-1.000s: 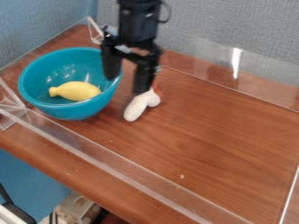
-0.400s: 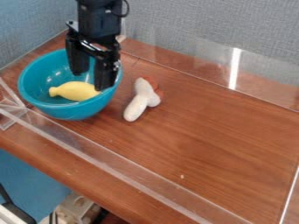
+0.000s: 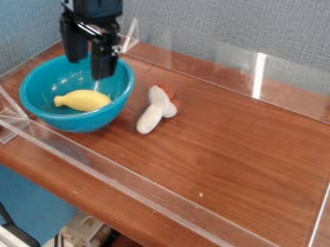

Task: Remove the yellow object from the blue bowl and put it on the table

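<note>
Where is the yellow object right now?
Camera view, left side: the yellow object lies inside the bowl, below the open tool, left of the white object.

**Arm pose, single overhead view**

Single arm [image 3: 95, 8] enters from the top edge, upper left of the view. Only the lowest section is visible; everything above the wrist is cut off by the frame. Housing is black and points straight down, with no obvious tilt.

Gripper [image 3: 88, 66] hangs vertically below the wrist. Two dark fingers [image 3: 103, 60] are visible, parted, with a clear gap between them. Nothing is seen between the fingers. The finger nearer the camera reaches lower in the view than the far one. Tips are blurred, so pad detail cannot be made out. Contact at the tips cannot be judged from this angle.
</note>
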`<state>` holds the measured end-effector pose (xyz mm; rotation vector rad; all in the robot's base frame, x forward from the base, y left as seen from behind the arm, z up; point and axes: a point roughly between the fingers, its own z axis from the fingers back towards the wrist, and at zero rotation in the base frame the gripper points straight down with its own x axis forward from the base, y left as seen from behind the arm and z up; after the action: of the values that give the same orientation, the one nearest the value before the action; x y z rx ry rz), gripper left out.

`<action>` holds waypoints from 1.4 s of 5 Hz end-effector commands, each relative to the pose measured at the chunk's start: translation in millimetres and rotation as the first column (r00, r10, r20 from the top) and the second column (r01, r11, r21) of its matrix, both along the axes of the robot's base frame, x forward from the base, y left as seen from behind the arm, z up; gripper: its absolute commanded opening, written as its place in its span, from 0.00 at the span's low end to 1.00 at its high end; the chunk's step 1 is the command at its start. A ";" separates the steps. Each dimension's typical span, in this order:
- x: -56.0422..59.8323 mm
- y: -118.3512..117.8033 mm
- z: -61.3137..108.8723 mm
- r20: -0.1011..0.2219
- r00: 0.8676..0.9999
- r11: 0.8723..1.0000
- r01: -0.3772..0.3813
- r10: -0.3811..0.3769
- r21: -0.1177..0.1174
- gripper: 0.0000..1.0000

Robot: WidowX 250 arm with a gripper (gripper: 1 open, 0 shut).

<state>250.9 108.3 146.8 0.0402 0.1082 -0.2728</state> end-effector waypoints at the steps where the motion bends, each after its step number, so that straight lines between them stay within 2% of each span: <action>1: 3.5 11.0 29.3 0.078 0.997 0.999 0.003 -0.005 0.033 1.00; 3: 10.5 28.4 12.2 0.075 0.997 0.999 0.026 -0.030 0.046 1.00; 5: 23.4 51.4 4.7 0.062 0.996 0.996 -0.072 0.069 0.054 1.00; 7: 11.1 48.5 -24.9 0.049 0.987 0.986 -0.157 0.154 0.061 1.00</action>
<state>261.3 151.8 108.7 0.0761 0.1143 -0.1349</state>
